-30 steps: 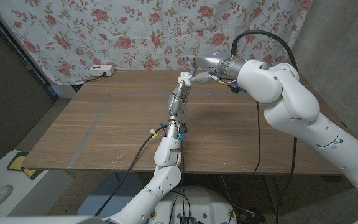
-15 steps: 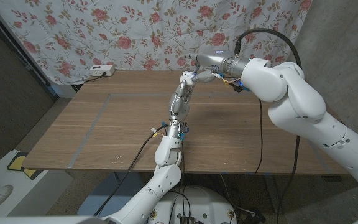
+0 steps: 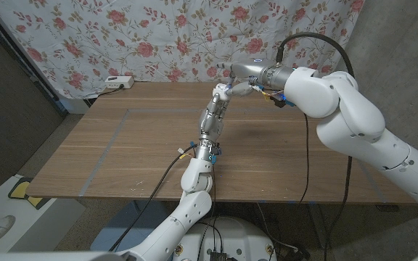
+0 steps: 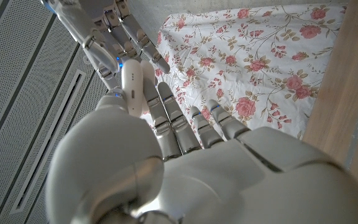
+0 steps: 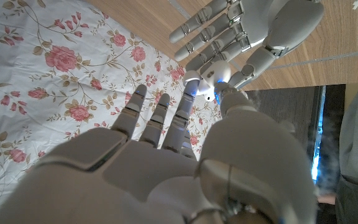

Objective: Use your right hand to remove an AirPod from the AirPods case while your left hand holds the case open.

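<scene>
My left hand point(image 3: 219, 94) is raised above the far middle of the table and holds the small white AirPods case point(image 3: 226, 89) between its fingertips. In the left wrist view the case point(image 4: 131, 84) stands past my left hand's fingers point(image 4: 166, 118), with my right hand point(image 4: 107, 22) coming down onto its top. My right hand point(image 3: 239, 78) meets it from the right. The right wrist view shows my right hand's thumb point(image 5: 234, 102) and a fingertip point(image 5: 190, 84) closing on the case point(image 5: 214, 73), beside my left hand point(image 5: 253, 28). Whether an AirPod sits between them is hidden.
The wooden table point(image 3: 136, 152) stretches under both arms, with a pale tape line point(image 3: 111, 138) on its left part. A white power strip point(image 3: 118, 83) lies at the far left edge. A flowered curtain point(image 3: 158, 36) hangs behind. A person's grey sleeve point(image 5: 356, 149) is nearby.
Both hands have drifted slightly to the right together, still meeting at the case. The right forearm has swung a little further right.
</scene>
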Motion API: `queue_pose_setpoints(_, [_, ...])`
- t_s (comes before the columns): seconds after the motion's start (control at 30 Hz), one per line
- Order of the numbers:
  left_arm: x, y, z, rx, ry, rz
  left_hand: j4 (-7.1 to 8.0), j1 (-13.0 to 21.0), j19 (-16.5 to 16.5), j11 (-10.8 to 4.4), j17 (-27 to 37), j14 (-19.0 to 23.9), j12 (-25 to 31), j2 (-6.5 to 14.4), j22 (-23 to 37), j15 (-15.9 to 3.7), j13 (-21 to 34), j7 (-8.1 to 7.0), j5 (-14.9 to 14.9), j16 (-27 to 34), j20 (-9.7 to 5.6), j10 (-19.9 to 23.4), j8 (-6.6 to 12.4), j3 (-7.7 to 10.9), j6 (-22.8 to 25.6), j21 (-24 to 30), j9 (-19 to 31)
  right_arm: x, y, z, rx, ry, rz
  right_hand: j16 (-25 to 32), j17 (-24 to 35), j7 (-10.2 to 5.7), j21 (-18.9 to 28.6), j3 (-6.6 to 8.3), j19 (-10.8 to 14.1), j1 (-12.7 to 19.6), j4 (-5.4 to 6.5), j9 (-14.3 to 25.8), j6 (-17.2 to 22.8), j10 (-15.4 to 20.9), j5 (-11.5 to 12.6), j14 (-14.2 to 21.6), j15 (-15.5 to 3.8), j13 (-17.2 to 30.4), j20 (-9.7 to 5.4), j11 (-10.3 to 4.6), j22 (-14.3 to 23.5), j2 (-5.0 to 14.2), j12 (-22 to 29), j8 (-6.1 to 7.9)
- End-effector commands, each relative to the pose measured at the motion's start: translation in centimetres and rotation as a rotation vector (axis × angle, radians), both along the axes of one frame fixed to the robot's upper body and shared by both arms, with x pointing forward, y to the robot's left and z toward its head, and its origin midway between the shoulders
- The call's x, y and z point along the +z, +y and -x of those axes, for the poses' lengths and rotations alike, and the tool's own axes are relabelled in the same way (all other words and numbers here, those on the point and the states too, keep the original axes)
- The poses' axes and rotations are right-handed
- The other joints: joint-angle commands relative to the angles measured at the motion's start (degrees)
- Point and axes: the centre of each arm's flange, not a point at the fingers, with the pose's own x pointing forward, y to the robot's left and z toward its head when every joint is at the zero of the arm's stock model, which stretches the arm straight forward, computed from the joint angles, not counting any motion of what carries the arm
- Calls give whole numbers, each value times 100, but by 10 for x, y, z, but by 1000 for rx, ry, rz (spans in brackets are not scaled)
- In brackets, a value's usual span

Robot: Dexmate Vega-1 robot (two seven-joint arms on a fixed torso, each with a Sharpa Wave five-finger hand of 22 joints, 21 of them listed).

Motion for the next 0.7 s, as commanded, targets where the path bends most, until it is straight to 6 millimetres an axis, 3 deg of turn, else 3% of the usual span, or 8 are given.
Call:
queue_pose_setpoints(0.03, [-1, -6, -3, -23, 6, -14, 38, 40, -5, -6, 22, 109, -15, 69, 11, -105, 31, -197, 46, 2, 27, 44, 2, -7, 175, 28, 15, -1, -2, -1, 7, 7, -17, 54, 39, -22, -18, -24, -5, 116, -11, 19, -25, -56, -66, -4, -316, 96, -12, -12, 10, 8, 72, -14])
queue_pose_setpoints(0.7, [-2, -10, -4, -37, 5, -24, 69, 62, -21, -6, 22, 109, -21, 67, 20, -100, 50, -185, 43, -4, 26, 42, 9, -31, 185, 24, 27, -5, -3, -3, 22, 18, -49, 121, 201, -61, -21, -95, -50, 346, -47, 29, -28, -356, -311, 20, -377, 585, -50, -130, 13, 69, 382, -10])
